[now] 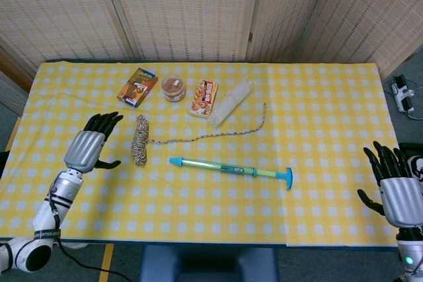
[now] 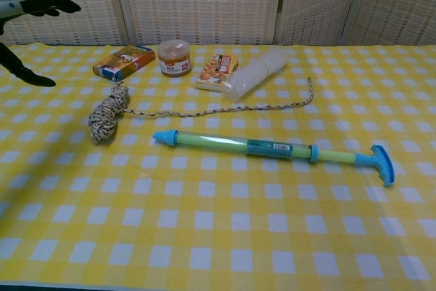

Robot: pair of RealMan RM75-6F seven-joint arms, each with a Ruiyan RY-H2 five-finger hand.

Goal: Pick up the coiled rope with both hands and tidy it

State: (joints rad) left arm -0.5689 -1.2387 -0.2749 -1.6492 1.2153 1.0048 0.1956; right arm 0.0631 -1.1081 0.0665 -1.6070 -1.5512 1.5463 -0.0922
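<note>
- Your left hand (image 1: 90, 147) hovers just left of the coiled rope (image 1: 139, 140), fingers spread, holding nothing.
- Your right hand (image 1: 395, 189) sits far right of the rope, fingers apart, empty.

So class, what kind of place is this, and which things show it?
Probably an indoor robot test room: a table with a yellow checked cloth, woven screen panels behind it, and a power strip on the floor.

A yellow checked cloth covers the tabletop (image 1: 317, 183). On it lie a coiled rope (image 1: 139, 139) with its loose tail trailing right, and a long green-and-blue pump toy (image 1: 231, 168). Along the far side sit a small box (image 1: 137, 86), a round jar (image 1: 174, 88), a snack packet (image 1: 204, 98) and a clear plastic tube (image 1: 230, 101).
</note>
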